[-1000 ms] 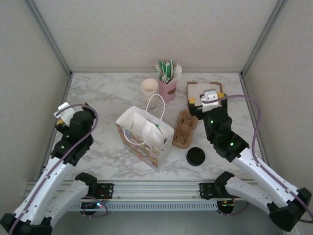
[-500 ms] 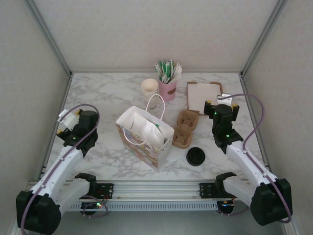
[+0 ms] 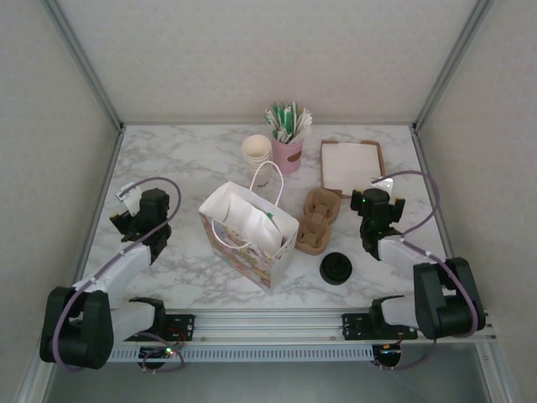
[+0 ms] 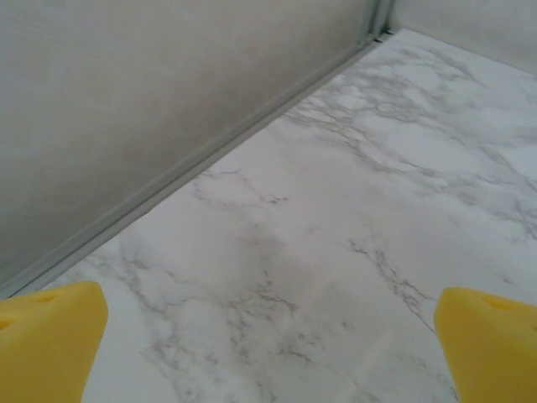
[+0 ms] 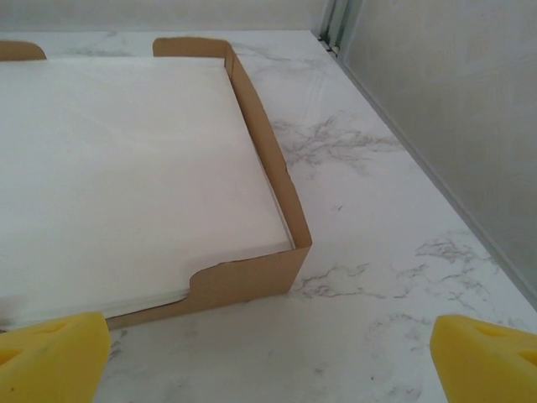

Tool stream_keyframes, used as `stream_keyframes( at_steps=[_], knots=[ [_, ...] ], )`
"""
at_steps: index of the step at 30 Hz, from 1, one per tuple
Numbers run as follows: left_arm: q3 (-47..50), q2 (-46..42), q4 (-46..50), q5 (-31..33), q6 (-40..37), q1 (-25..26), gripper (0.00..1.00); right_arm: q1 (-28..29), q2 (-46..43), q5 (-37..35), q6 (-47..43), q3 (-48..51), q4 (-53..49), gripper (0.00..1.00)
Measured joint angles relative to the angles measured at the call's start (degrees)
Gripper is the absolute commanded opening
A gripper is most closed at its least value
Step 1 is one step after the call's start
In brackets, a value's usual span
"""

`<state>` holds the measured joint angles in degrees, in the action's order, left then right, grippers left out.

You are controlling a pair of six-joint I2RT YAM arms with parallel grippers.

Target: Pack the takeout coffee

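Marble desk (image 3: 185,159): both arms have folded back. I see left gripper (image 4: 268,344) and right gripper (image 5: 268,353) spread wide, empty. A black lid sits lower centre, outside the bag (image 3: 243,231); I can't tell if the takeout coffee is packed.

Top view: the patterned white paper gift bag (image 3: 248,232) walls off its contents. At its 4 o'clock, the round black plastic lid (image 3: 336,269) may or may not cap a cup. Right wrist view: the brown cardboard napkin tray (image 5: 247,281) runs off the left edge, and the 2 yellow fingertips (image 5: 50,357) of the right gripper (image 5: 268,365) are cropped at 5 and 7 o'clock.
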<state>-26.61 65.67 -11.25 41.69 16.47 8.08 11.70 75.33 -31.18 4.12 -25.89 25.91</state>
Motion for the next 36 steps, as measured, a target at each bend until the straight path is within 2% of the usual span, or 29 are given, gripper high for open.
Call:
stream_keyframes(
  at_steps=[8,16,22,27,36],
  knots=[
    [2.8,6.1,-9.0,-7.7,-7.6,-1.4,1.0,0.0,2.6,1.9,-0.7,0.1,4.9,0.99],
    [2.8,9.7,-17.1,-19.5,-11.0,-2.3,1.0,-0.1,4.5,5.9,-3.0,0.1,8.5,0.99],
    [3.6,12.8,-26.1,-21.4,-12.3,-2.6,1.0,-0.1,6.5,7.5,-4.1,0.1,11.4,0.99],
    [4.6,20.1,-34.2,-25.6,-14.5,-2.9,1.0,-0.1,9.6,7.7,-5.0,0.1,13.4,0.99],
    [4.7,22.5,-36.3,-28.8,-15.3,-3.2,1.0,-0.3,10.5,9.2,-5.4,0.1,13.9,0.99]
  ],
)
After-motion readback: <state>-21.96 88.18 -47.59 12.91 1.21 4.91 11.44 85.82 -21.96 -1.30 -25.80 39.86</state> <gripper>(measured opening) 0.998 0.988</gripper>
